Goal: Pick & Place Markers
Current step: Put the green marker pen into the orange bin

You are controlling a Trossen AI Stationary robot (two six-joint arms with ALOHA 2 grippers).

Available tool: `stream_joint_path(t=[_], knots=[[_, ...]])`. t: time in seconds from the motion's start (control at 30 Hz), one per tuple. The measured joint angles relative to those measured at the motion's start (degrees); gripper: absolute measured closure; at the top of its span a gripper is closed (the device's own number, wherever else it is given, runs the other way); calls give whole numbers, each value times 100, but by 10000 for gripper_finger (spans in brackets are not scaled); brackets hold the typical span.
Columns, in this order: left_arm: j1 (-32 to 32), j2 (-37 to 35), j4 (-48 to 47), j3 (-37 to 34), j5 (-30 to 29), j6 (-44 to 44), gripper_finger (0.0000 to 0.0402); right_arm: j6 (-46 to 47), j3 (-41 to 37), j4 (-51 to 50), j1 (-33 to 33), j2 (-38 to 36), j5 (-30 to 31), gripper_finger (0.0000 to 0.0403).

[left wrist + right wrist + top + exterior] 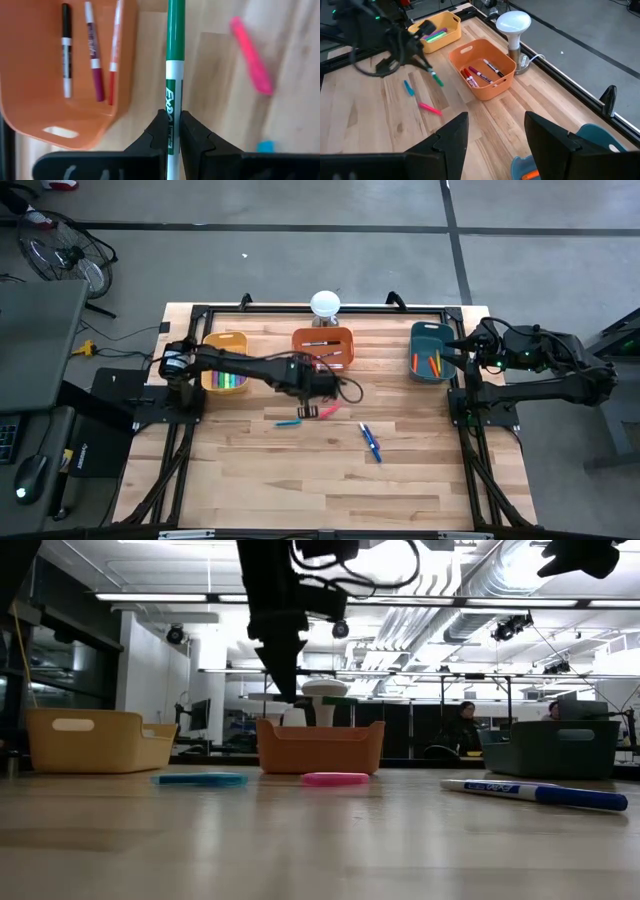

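My left gripper (172, 131) is shut on a white-bodied marker with a green cap (175, 45), above the table just in front of the orange bin (323, 347); the right wrist view shows this marker (437, 79) too. On the wood lie a pink marker (330, 410), a teal marker (288, 423) and a blue marker (371, 442). The orange bin holds black, purple and red markers (92, 50). My right gripper (495, 135) hangs open near the teal bin (431, 350) at the table's right. My left gripper pinches the green-capped marker between its two fingers (159, 131) on the white body at the printed label (171, 102). The marker runs along the fingers and sticks out past their tips, cap end foremost. It is lifted clear of the table.
The yellow bin (225, 362) at the far left holds green and purple markers. A white lamp (325, 305) stands behind the orange bin. The teal bin holds orange and yellow markers. Bare wood stretches across the near half of the table (330, 490).
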Motion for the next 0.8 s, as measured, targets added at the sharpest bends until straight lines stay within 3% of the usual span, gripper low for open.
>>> stream_joint_path(t=[0.5,0.8], knots=[[1051,-4,488,3,-10,1393,385,19,0,1,0,0,9,220],[1812,-9,1064,4,550,2146,389,108,0,1,0,0,14,220]])
